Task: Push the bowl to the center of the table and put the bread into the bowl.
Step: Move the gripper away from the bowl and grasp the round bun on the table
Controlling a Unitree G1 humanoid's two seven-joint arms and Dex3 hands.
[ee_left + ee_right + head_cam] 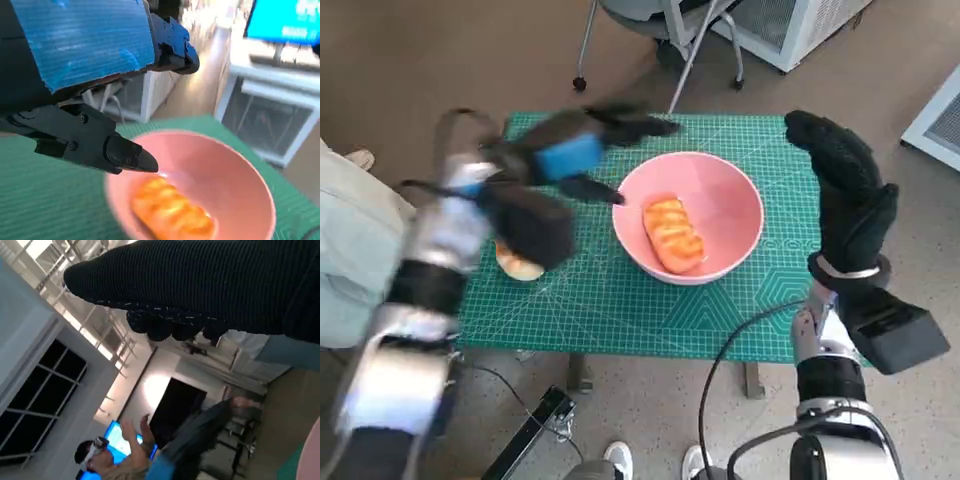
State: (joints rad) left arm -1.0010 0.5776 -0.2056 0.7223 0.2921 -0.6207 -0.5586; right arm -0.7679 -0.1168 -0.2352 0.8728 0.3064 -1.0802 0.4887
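Head view gives us the pink bowl (689, 217) near the middle of the green cutting mat (610, 300) that covers the tabletop (754, 378), and inside it a single golden-brown bread (673, 233) lies on the bottom, a little toward the bowl's left wall. In the left wrist view we see the same bread (172, 212) resting in the bowl (240, 190), glossy and ridged on top. The left hand (555, 160) hovers just beside the bowl's left rim, blurred, its fingers spread and holding nothing; in the left wrist view one black fingertip (132, 156) points toward the near rim, and we cannot tell whether it touches. A second pale bread piece (517, 264) lies on the mat to the bowl's left, partly hidden under the left forearm, apart from the bowl. The right hand (845, 185) is raised over the mat's right edge, well clear of the bowl, its gloved fingers extended and empty. In the right wrist view we see the glove (210, 285) across the top and, beyond it, a person (125, 460) with raised hands. A chair base (660, 40) stands on the floor beyond the tabletop.
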